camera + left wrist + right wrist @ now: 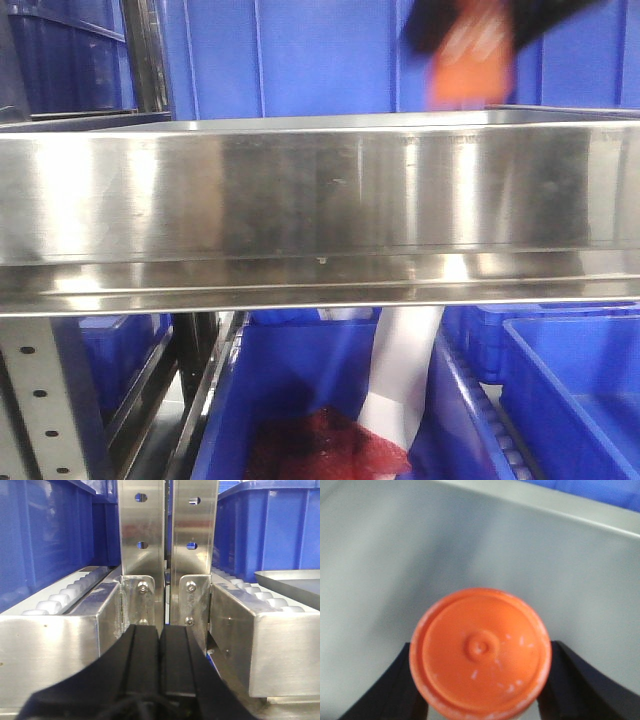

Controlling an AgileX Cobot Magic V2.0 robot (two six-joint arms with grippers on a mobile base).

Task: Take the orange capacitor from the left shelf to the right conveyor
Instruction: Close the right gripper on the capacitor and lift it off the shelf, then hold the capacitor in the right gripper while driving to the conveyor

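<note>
Right wrist cam, R fingers (580, 685) gripping orange capacitor (480, 652)

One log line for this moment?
right gripper: shut on orange capacitor | orange capacitor: held above left shelf | left gripper: shut, empty

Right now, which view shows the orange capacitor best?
The right wrist view: the orange capacitor is large, seen top-on, flanked by the right hand. The front view shows only an orange blur above the left shelf. The left wrist view shows none of it.
</note>
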